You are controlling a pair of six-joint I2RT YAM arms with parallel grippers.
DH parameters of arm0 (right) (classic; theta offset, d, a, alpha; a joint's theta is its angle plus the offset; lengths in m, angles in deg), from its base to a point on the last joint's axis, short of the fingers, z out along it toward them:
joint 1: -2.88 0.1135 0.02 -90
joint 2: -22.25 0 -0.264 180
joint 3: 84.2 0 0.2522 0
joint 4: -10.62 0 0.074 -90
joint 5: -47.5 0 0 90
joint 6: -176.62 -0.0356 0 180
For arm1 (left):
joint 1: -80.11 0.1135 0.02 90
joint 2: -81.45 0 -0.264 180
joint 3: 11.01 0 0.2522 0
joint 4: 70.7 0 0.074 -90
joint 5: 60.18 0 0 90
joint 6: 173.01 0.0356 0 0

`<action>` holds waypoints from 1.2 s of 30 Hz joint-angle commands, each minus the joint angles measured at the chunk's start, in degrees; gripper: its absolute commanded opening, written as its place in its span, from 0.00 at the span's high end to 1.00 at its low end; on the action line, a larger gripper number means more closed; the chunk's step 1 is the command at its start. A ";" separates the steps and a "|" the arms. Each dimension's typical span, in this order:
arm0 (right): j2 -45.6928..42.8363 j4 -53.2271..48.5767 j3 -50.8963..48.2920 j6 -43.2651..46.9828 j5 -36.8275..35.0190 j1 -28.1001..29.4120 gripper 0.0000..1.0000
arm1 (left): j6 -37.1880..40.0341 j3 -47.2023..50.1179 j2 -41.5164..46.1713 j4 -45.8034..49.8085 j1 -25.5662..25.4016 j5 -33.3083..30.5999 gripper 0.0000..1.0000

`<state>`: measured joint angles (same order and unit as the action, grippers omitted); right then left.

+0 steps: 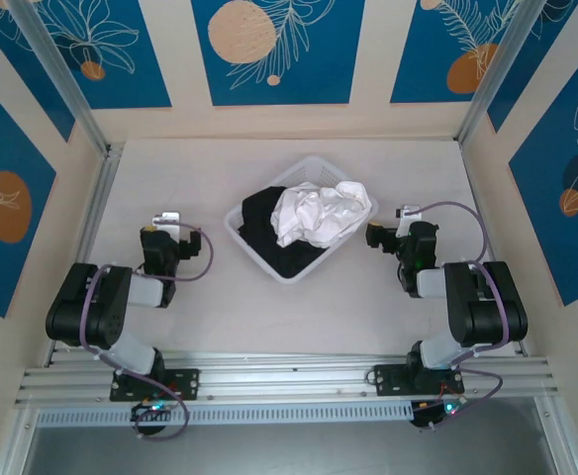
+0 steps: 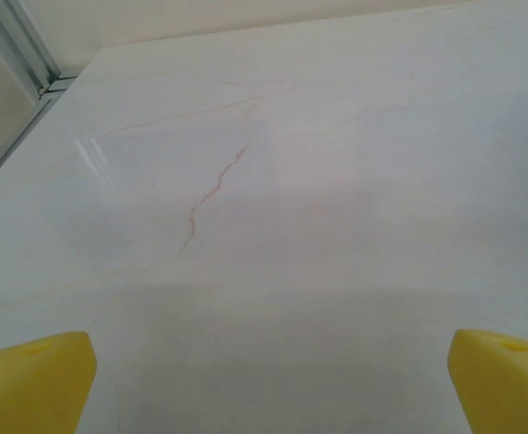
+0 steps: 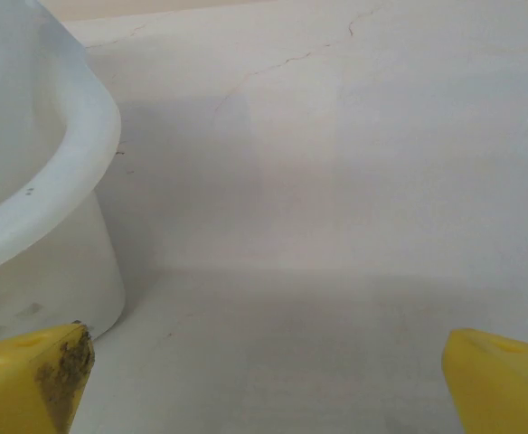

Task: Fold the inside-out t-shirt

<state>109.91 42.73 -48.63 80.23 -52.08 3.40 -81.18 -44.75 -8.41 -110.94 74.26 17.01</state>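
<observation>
Yellow fingertips (image 2: 31, 380) of our left jaws are standing wide apart, with only bare bench (image 2: 300, 208) showing between them. The right fingertips (image 3: 29, 375) are spread just as wide and are gripping nothing either, with the white wall of the basket (image 3: 47, 190) rising close beside them.

From above, we are seeing the inside-out t-shirt (image 1: 321, 214) lying crumpled in the basket, heaped against the rim on the side facing the right arm (image 1: 477, 302). It is resting on a black garment (image 1: 267, 226) that is filling the rest of the basket. The right jaws are hanging near the basket on that same side, while the left arm (image 1: 101, 307) is holding its jaws well apart from the basket on the opposite side.

We are judging that no folding has begun and that the step in hand is getting the white shirt out of the basket. To do it well, we are planning to bring the right jaws over the rim and pinch a high ridge of white cloth only, keeping clear of the black garment underneath. We are thinking the cloth needs lifting until it clears the rim, so that it is not dragging the basket along. We are then wanting to lay it on open bench beside the basket, where the left jaws can be taking a second edge and spreading it flat
</observation>
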 commanded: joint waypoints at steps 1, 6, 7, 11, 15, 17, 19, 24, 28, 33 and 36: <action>-0.43 1.52 1.44 0.07 0.62 0.20 0.01 | -0.63 -0.70 0.66 -0.85 0.66 1.23 0.00; -0.38 1.58 1.47 0.00 0.62 0.19 0.01 | -0.61 -0.72 0.68 -0.85 0.71 1.22 0.00; -0.45 1.56 1.49 0.05 0.62 0.21 0.01 | -0.64 -0.74 0.66 -0.80 0.67 1.22 0.00; -0.38 1.56 1.46 -0.02 0.71 0.19 0.01 | -0.63 -0.75 0.66 -0.80 0.66 1.23 0.00; -0.38 1.51 1.49 -0.02 0.86 0.15 0.01 | -0.68 -0.74 0.64 -0.68 0.66 1.22 0.00; -0.38 1.42 1.51 -0.11 1.40 -0.07 0.01 | -0.68 -0.73 0.66 -0.67 0.62 1.22 0.00; -0.38 1.42 1.57 -0.13 1.40 -0.08 0.01 | -0.77 -0.84 0.66 -0.56 0.68 1.26 0.00; -0.47 1.49 1.46 -0.12 1.40 -0.07 0.01 | -0.95 -0.57 0.87 -1.00 0.67 0.31 0.00; -4.24 -3.74 2.70 -0.41 -2.85 1.06 0.01 | -1.55 -1.01 7.93 6.09 0.84 -0.79 0.00; -19.19 -23.40 6.23 -11.85 -7.04 -1.68 0.01 | -8.98 -7.91 23.81 29.23 0.93 -3.02 0.00; -28.27 -32.83 8.13 -18.74 -2.81 -2.79 0.04 | -15.98 -11.76 29.14 38.82 0.88 6.60 0.00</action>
<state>87.24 21.40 -42.91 70.19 -55.80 1.28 -89.36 -53.10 17.58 -85.23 74.54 17.01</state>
